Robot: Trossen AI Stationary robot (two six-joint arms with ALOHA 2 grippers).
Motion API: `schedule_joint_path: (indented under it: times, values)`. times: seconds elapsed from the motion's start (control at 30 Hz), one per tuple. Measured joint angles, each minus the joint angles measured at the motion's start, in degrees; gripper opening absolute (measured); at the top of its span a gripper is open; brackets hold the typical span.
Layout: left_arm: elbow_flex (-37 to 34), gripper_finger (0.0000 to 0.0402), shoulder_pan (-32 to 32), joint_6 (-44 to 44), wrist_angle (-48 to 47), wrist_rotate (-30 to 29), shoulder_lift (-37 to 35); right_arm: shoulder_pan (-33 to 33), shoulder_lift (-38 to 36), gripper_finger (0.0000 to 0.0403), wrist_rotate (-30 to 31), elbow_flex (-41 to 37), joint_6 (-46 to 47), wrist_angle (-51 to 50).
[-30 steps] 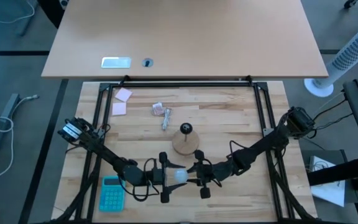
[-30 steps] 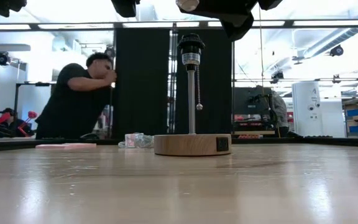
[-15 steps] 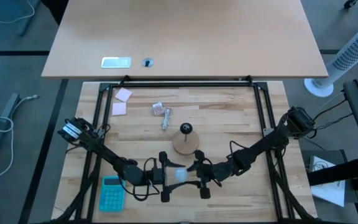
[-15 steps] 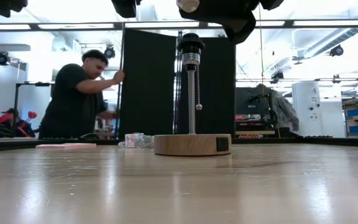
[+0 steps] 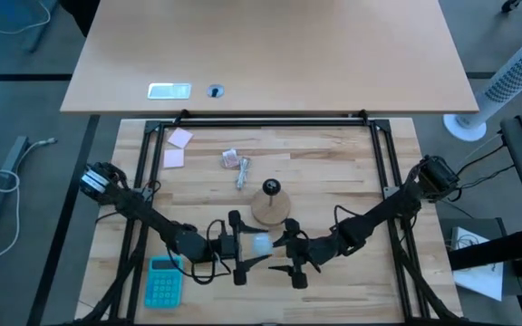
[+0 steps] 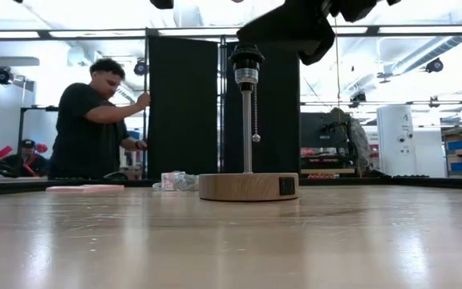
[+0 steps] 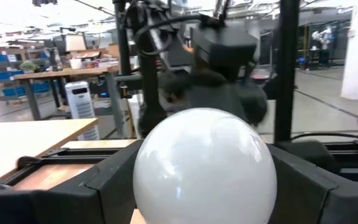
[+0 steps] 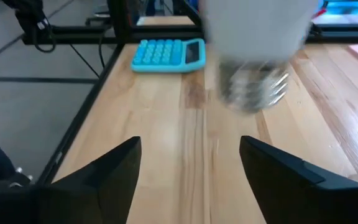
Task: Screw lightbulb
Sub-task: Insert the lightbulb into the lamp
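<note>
The white frosted lightbulb is in my left gripper, in the air near the table's front edge. It is just nearer than the round wooden disc with the black socket. In the left wrist view the bulb fills the space between the fingers. My right gripper is open and empty, just right of the bulb and facing it. In the right wrist view its fingers stand apart below the bulb's metal thread. The bulb is out of the low view. My left gripper pinches the bulb's round glass globe by two opposite sides between its two fingers. The fingers come in level from the table's left. The bulb is lifted clear of the table, with its metal thread pointing down.
A blue calculator lies at the front left. Pink notes and a crumpled wrapper with a cord lie at the far left. The lamp's post and socket rise from the disc. A person stands beyond the table.
My left gripper has risen with the bulb and gone a little toward the far edge, toward the wooden disc. The bulb has left the top of the low view. My right gripper has opened wider beside it.
</note>
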Motion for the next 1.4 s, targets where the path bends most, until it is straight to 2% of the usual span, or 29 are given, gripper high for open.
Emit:
schedule_joint_path:
  times: [0.13, 0.3, 0.63, 0.77, 1.1, 1.4]
  values:
    - [-0.04, 0.0278, 1.06, -0.18, -4.61, 0.15, -3.33, -0.02, -0.74, 0.0262, 0.17, 0.00, 0.52, -2.22]
    - [-0.04, 0.0278, 3.46, 0.10, -7.70, 0.15, -6.79, 0.11, -3.33, 0.0259, 4.81, -1.25, -1.74, -4.88]
    - [-0.02, 0.0278, 12.32, 0.67, -12.56, 0.76, -11.39, -3.06, -18.21, 0.0262, 6.10, -14.63, -1.99, -4.98]
    - [1.24, 0.0278, 15.47, 0.65, -12.93, 2.76, -13.01, -4.35, -21.43, 0.0256, 6.09, -17.97, -1.58, -4.75]
    - [8.37, 0.0278, 23.17, -3.45, -25.39, 3.84, -11.04, -6.72, -18.64, 0.0268, 2.51, -19.12, 1.12, -2.18]
    - [9.27, 0.0278, 23.73, -9.67, -26.83, 6.15, -10.73, -6.79, -16.00, 0.0267, 1.84, -19.15, 4.43, -1.92]
